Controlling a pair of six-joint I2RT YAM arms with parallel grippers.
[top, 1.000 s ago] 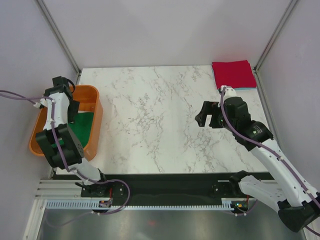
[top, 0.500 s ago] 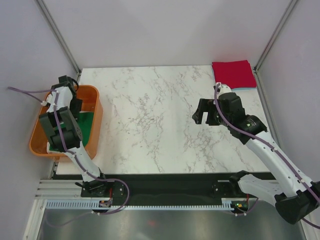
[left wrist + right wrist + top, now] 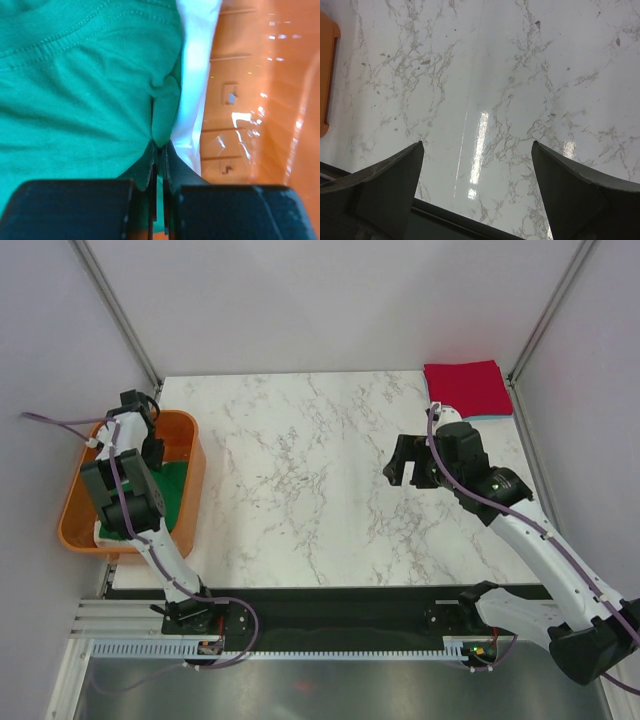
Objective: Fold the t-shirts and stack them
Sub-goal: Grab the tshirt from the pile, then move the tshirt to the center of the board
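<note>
**Left gripper [image 3: 160, 148] clamped on green t-shirt [image 3: 75, 90]**

Pinches a small fold at the shirt's edge; the rest runs out of frame. White t-shirt [image 3: 198, 55] sliver alongside, print hidden, both in the orange tub [image 3: 260, 100]. Right gripper [image 3: 477, 165] spread wide over the table [image 3: 485, 75]. Red t-shirt [image 3: 466, 387] folded at far right corner, well apart.

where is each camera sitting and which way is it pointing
Top external: fixed above and behind the robot, looking down on the table; the left arm, right arm and their bases show.
Left wrist: on the left arm, looking down into the orange tub; left gripper shut on the green shirt, white cloth beside it.
Right wrist: on the right arm, looking down at the marble tabletop; open right gripper at the bottom edge.
Shared: top and left wrist both show the tub and green shirt.
</note>
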